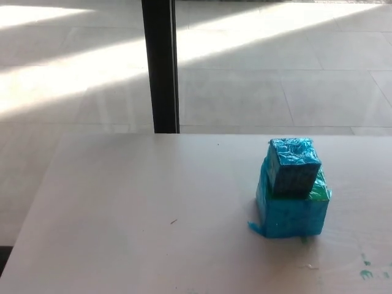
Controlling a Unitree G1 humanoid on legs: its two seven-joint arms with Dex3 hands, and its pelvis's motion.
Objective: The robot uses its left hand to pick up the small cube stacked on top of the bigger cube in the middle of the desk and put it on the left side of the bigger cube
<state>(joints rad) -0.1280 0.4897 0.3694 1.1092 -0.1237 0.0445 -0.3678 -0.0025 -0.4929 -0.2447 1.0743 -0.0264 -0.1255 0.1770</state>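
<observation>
The small cube [294, 166] sat squarely atop the bigger cube [293, 208], right of centre on the pale desk [135, 214] — no hand of the robot showed, so neither grip could be judged. The left hand would likely have to reach rightward across bare desk — its drop spot lay just left of the stack.

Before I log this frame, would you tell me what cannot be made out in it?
- Both robot hands: outside the head view, so their state is unknown.
- Bigger cube: its top is mostly covered by the small cube; its far and right faces are turned away.
- Green marks on the desk: too small to identify, near the lower right edge.
- Black post: cut off by the top edge.
</observation>
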